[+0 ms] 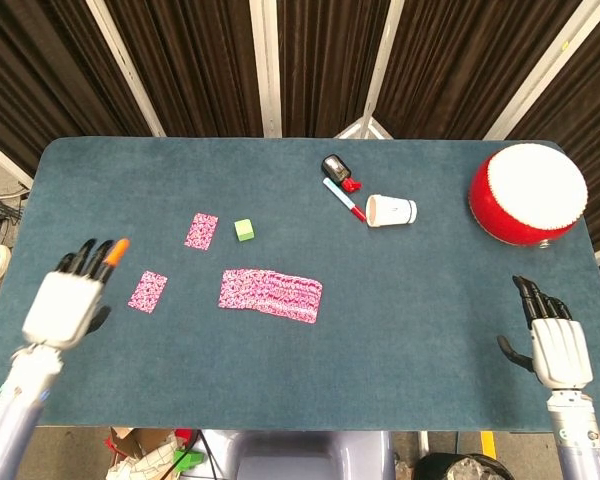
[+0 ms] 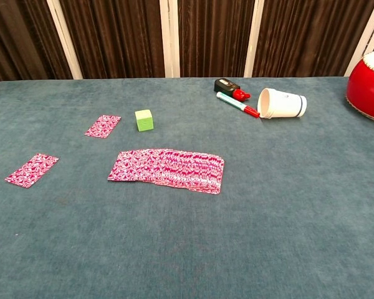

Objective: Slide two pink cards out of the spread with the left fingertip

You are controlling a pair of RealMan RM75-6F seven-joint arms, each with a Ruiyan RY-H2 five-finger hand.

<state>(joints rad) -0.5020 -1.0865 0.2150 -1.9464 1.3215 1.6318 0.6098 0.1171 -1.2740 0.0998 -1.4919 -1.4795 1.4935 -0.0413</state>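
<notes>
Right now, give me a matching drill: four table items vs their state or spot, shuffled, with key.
Things:
1. cup
2. cube
3. drum
4. spread

States or places:
A. fanned flat, mid-table
B. far right of the table
C. on its side beside the marker
D. green, next to a lone pink card

Pairs: 1-C, 2-D, 3-B, 4-A

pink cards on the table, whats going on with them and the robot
Two single pink cards, one near the green cube and one closer to the table's left edge, lie apart from the spread. Neither hand touches anything: the left hand hovers open by the left edge, with an orange fingertip, and the right hand rests open at the far right. The sliding job looks done.
</notes>
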